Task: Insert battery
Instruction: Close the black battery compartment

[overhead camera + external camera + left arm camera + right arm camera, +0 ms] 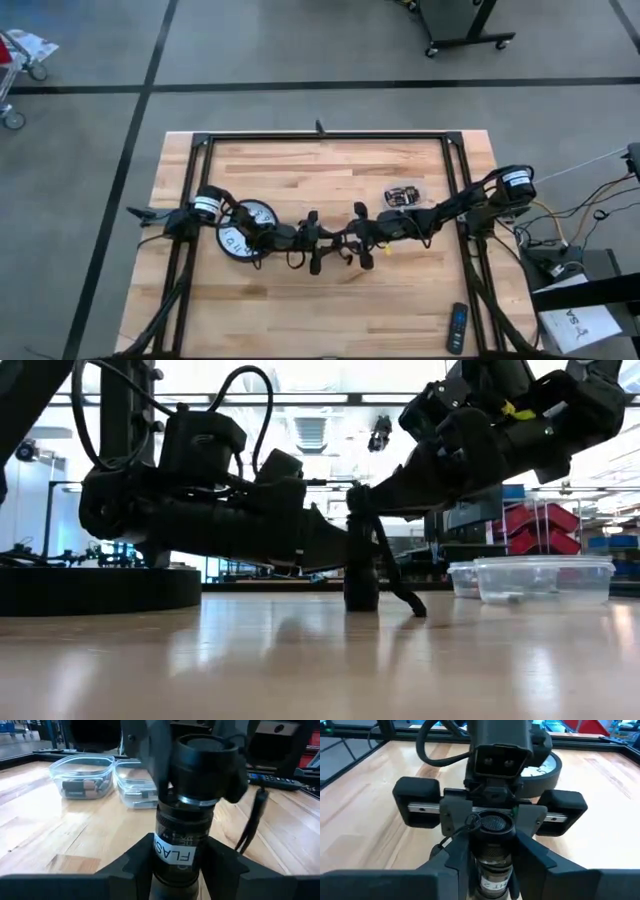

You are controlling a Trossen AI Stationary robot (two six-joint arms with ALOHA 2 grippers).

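Both grippers pinch one flashlight, mid-tabletop.
The left gripper (172, 870) clamps the flashlight (182, 840) body; the right gripper (490, 865) clamps it too. If either twists off-axis, I'd expect it to slip or jam. Batteries sit in a tub (82, 775) toward the right edge.

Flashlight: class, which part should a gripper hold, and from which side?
Its narrow cylindrical body, below the wider top, approached level from the side. The flashlight stands upright, so two fingers close squarely across the barrel, as the left gripper does.
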